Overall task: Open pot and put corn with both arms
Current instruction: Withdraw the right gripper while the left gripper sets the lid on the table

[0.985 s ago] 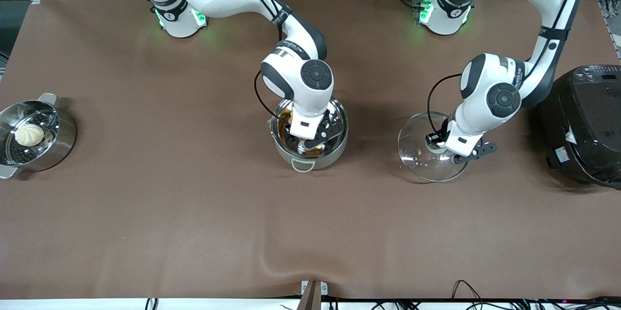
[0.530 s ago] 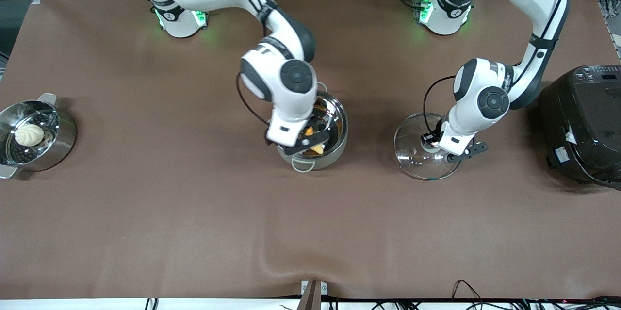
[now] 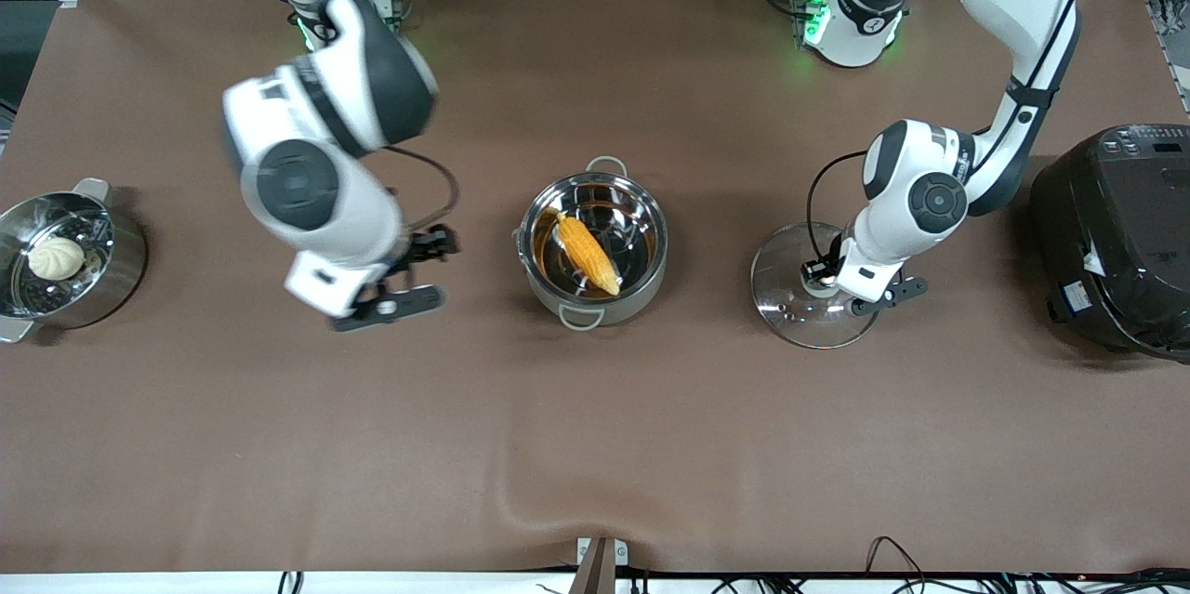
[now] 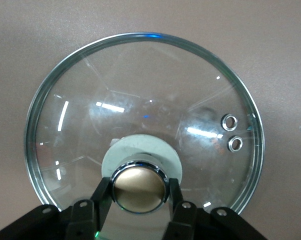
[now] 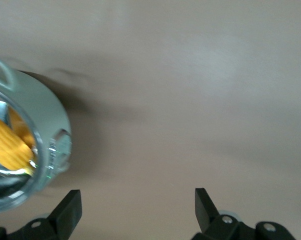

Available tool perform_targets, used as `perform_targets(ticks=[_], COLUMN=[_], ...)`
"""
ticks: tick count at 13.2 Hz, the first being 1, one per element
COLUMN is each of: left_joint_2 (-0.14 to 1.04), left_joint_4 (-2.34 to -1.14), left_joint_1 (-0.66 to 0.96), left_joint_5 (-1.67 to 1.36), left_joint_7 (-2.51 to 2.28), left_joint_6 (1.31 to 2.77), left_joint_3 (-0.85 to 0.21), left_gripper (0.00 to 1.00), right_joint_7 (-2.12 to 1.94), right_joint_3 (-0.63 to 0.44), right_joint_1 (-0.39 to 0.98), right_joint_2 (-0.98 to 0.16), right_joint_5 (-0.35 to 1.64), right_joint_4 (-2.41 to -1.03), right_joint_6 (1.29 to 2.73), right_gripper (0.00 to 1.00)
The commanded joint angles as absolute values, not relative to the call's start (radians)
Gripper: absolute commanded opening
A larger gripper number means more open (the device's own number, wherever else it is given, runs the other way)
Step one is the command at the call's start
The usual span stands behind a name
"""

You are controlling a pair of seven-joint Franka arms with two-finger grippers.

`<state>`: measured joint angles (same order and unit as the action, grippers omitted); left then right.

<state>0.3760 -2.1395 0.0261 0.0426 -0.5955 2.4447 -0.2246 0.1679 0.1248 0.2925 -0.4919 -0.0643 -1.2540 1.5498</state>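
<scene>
A shiny steel pot [image 3: 593, 250] stands uncovered near the middle of a brown surface [image 3: 595, 445]. Inside it lies a yellow corn cob [image 3: 588, 253], resting slantwise across the bottom, so the corn appears to be where the task wants it.

The pot's glass lid [image 3: 807, 287] sits toward the left arm's end of the surface, well apart from the pot, with its rim resting on the cloth or just above it. The left gripper [image 4: 139, 200] has its fingers [image 4: 101, 197] closed around the lid's copper-coloured knob [image 4: 139, 189], which seems to be how the lid is kept out of the way of the open pot.

The right gripper [image 3: 395, 283] hangs empty with its fingers [image 5: 69, 209] spread wide, over bare surface between the pot and a steel steamer pot [image 3: 65, 259]. Being open and away from the pot suggests its part with the corn is finished.

The steamer pot stands at the right arm's end of the surface and holds a white bun [image 3: 56, 257]. A big black cooker [image 3: 1120, 236] stands at the left arm's end. The brown covering shows a soft wrinkle near the front edge. At the top of the front view, metal framing and cables fill the room by the two arm bases, which glow green.
</scene>
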Motion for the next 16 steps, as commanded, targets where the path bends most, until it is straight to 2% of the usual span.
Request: perform_targets(ticks=[1,3,4,7,11,14,16], left_joint_2=[0.387,0.380,0.377,0.325,0.247,0.172,0.155], left_joint_4=[-2.138,-2.131,-2.126,-2.102,-1.890,-1.795,-1.728], left_joint_1=[0.023,0.023,0.023,0.023,0.023,0.014,0.014], left_joint_5=[0.061,0.061,0.061,0.061,0.061,0.061,0.063], left_joint_7=[-0.607,-0.606,-0.606,-0.607,-0.607,-0.598,-0.598], left_joint_6=[2.474,2.468,2.468,2.406,2.079,1.953,1.858], left_joint_3=[-0.229,-0.229,-0.229,-0.230,-0.232,-0.230,-0.230], left_gripper=[0.00,0.70,1.00,1.00,1.00,1.00,1.00], right_joint_7=[0.140,0.060,0.052,0.031,-0.053,-0.121,-0.124], right_joint_3=[0.143,0.143,0.141,0.144,0.141,0.138,0.092], right_joint_1=[0.194,0.109,0.079,0.018,-0.040,-0.077,-0.071], right_joint_2=[-0.390,-0.336,-0.312,-0.223,-0.060,-0.008,0.015], right_joint_5=[-0.052,-0.051,-0.052,-0.051,-0.051,-0.051,-0.049], right_joint_4=[-1.405,-1.494,-1.535,-1.694,-1.963,-1.971,-1.953], right_joint_6=[1.558,1.580,1.594,1.678,1.879,1.855,1.842], right_gripper=[1.00,1.00,1.00,1.00,1.00,1.00,1.00])
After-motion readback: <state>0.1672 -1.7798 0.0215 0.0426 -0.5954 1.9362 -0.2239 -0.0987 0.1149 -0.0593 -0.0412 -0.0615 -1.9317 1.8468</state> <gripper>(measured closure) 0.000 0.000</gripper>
